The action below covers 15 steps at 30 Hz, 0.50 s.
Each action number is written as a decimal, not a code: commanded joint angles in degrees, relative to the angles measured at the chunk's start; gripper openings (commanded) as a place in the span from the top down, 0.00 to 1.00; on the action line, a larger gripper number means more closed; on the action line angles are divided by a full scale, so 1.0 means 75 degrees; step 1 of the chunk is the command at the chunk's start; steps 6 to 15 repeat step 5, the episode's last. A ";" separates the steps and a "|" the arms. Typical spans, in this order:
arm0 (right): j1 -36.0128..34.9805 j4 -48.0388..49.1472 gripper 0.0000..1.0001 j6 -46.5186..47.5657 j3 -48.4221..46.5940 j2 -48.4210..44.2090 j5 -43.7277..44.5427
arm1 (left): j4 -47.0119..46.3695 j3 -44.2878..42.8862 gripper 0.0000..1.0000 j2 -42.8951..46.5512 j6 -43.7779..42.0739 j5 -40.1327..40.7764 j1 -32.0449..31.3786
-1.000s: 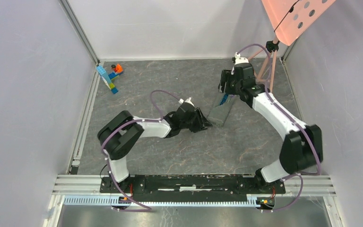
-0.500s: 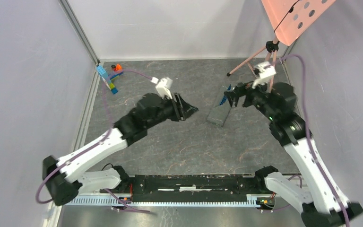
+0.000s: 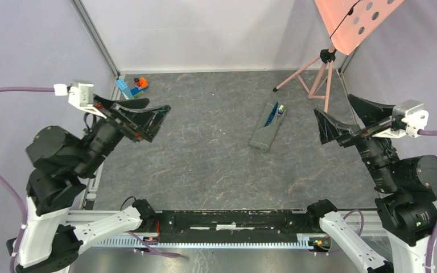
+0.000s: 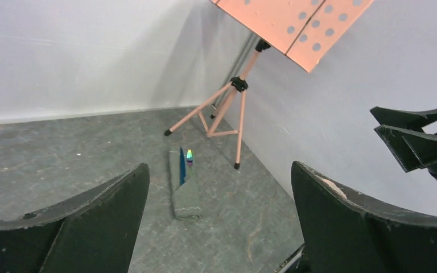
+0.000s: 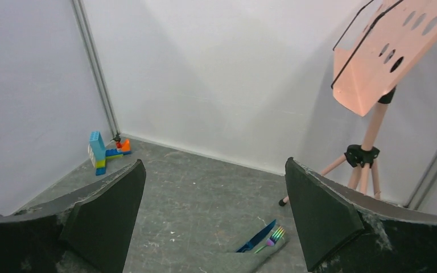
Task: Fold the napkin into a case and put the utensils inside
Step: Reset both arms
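Note:
The napkin lies folded as a narrow dark grey case (image 3: 263, 135) (image 4: 186, 193) (image 5: 257, 259) on the table, right of centre. The utensils poke out of its far end: a blue knife (image 3: 271, 116) (image 4: 181, 169) (image 5: 259, 235) and a fork with a rainbow head (image 3: 281, 109) (image 4: 189, 154) (image 5: 275, 234). My left gripper (image 3: 151, 112) (image 4: 219, 170) hangs open high at the left, far from the case. At the right my right gripper (image 3: 334, 116) (image 5: 213, 164) is raised and open too, also apart from it. Neither holds anything.
A pink music stand (image 3: 322, 63) (image 4: 234, 91) (image 5: 369, 68) on a tripod stands at the back right, close behind the case. Blue and orange toy blocks (image 3: 132, 90) (image 5: 104, 153) sit in the back left corner. White walls enclose the table.
Both arms have drawn back and risen from the case to the table's sides. Both pairs of jaws have spread wide. The case with the utensils stays where it lay.

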State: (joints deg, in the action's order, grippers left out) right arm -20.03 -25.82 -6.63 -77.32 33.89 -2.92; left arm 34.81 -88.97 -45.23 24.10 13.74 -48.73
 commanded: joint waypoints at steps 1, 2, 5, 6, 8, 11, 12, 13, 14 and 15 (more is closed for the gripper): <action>-0.0012 -0.0352 0.02 0.0282 -0.0049 -0.0271 0.0566 | 0.0956 -0.0485 0.00 -0.0016 -0.0776 0.0498 -0.0018; -0.0013 -0.0253 0.02 0.0223 0.0110 -0.0418 0.0795 | 0.1012 -0.0561 0.00 0.0005 -0.0765 0.0505 -0.0018; -0.0012 -0.0149 0.02 0.0224 0.0332 -0.0642 0.1065 | 0.1079 -0.0665 0.00 0.0135 -0.0732 0.0536 -0.0021; -0.0012 -0.0149 0.02 0.0224 0.0332 -0.0642 0.1065 | 0.1079 -0.0665 0.00 0.0135 -0.0732 0.0536 -0.0021; -0.0012 -0.0149 0.02 0.0224 0.0332 -0.0642 0.1065 | 0.1079 -0.0665 0.00 0.0135 -0.0732 0.0536 -0.0021; -0.0012 -0.0149 0.02 0.0224 0.0332 -0.0642 0.1065 | 0.1079 -0.0665 0.00 0.0135 -0.0732 0.0536 -0.0021; -0.0012 -0.0149 0.02 0.0224 0.0332 -0.0642 0.1065 | 0.1079 -0.0665 0.00 0.0135 -0.0732 0.0536 -0.0021; -0.0012 -0.0149 0.02 0.0224 0.0332 -0.0642 0.1065 | 0.1079 -0.0665 0.00 0.0135 -0.0732 0.0536 -0.0021; -0.0012 -0.0149 0.02 0.0224 0.0332 -0.0642 0.1065 | 0.1079 -0.0665 0.00 0.0135 -0.0732 0.0536 -0.0021; -0.0012 -0.0149 0.02 0.0224 0.0332 -0.0642 0.1065 | 0.1079 -0.0665 0.00 0.0135 -0.0732 0.0536 -0.0021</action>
